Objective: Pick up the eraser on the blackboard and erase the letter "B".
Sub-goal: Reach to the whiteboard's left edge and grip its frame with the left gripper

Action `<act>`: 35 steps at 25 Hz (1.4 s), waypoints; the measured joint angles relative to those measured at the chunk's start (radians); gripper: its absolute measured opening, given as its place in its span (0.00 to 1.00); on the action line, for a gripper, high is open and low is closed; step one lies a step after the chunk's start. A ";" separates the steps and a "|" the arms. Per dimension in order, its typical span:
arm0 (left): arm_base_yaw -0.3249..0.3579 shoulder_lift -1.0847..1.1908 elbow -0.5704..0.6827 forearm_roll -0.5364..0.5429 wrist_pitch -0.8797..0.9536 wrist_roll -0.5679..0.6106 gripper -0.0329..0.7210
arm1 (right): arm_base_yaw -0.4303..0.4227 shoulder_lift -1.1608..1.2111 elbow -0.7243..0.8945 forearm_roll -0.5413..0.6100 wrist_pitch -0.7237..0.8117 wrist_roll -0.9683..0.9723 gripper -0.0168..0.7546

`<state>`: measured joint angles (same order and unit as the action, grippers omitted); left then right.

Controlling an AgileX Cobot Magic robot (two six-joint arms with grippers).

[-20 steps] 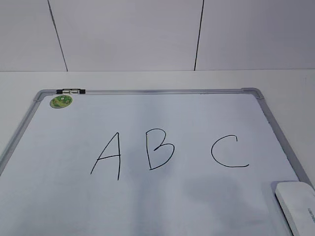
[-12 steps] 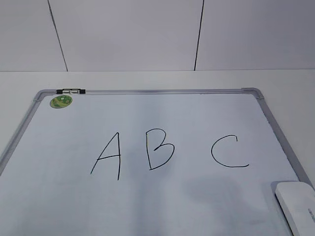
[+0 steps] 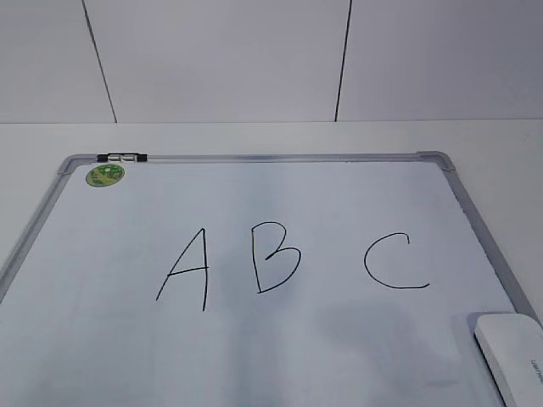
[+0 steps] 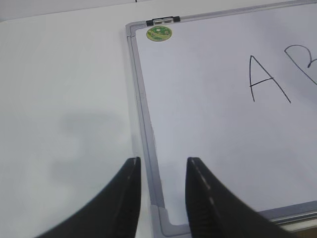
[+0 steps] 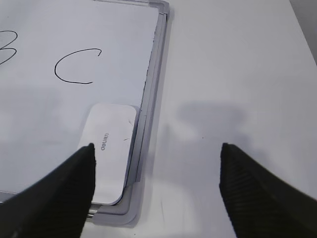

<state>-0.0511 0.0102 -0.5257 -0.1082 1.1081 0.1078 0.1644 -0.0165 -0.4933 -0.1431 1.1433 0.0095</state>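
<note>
Currently the eraser (image 5: 111,148) lies beside the wide-spread right pincer's (image 5: 156,166) left finger.

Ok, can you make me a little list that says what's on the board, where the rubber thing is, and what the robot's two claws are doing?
board: whiteboard with grey frame, lying flat on the white table
letters: A, B, C, all unwiped
sticker: round green sticker in the far left corner
eraser: white eraser in the near right corner, against the frame
left gripper: jaws partly open, empty, over the near left corner
right gripper: jaws wide open, empty, not yet around the eraser
</note>
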 joint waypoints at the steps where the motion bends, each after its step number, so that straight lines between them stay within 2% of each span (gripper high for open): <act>1: 0.000 0.000 0.000 -0.004 0.000 0.000 0.36 | 0.000 0.000 0.000 0.000 0.000 0.000 0.78; 13: 0.000 0.007 0.000 -0.016 0.000 0.000 0.36 | 0.000 0.059 -0.002 -0.002 0.023 0.031 0.78; 17: 0.000 0.078 -0.033 -0.016 0.008 0.000 0.36 | 0.000 0.107 -0.011 -0.002 0.025 0.058 0.78; 22: 0.000 0.267 -0.145 -0.016 0.050 0.000 0.36 | 0.000 0.181 -0.070 -0.002 0.031 0.098 0.78; 30: 0.000 0.608 -0.398 -0.014 0.150 -0.027 0.36 | 0.000 0.361 -0.166 0.010 0.113 0.192 0.78; 35: 0.000 0.712 -0.559 -0.010 0.152 -0.062 0.36 | 0.000 0.500 -0.239 0.017 0.117 0.218 0.78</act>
<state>-0.0511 0.7221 -1.0850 -0.1184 1.2599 0.0459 0.1644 0.4839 -0.7324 -0.1260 1.2604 0.2273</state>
